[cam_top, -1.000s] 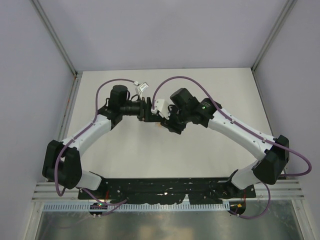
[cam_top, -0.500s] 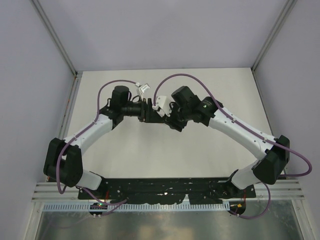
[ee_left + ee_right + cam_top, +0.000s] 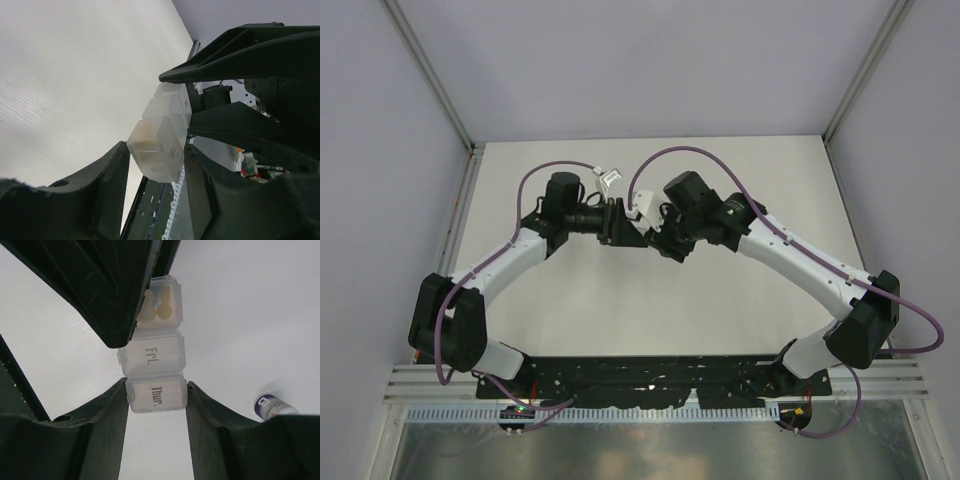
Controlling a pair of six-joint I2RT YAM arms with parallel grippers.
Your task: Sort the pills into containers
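Pill box [image 3: 152, 360] is hanging between two grippers.
Right gripper [image 3: 156, 392] is clamping the "Thur." end; left gripper [image 3: 156, 150] is standing narrow around the other end, contact unclear.

White table [image 3: 620, 310] under me. Small bottle [image 3: 272, 407], white cap and blue label, sits on it just right of my right gripper [image 3: 156, 390].

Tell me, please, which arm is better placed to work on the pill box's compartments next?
Probably left. The right gripper is clamped on the Thur. end of the pill box, steadying it, while the left gripper brackets the opposite end.
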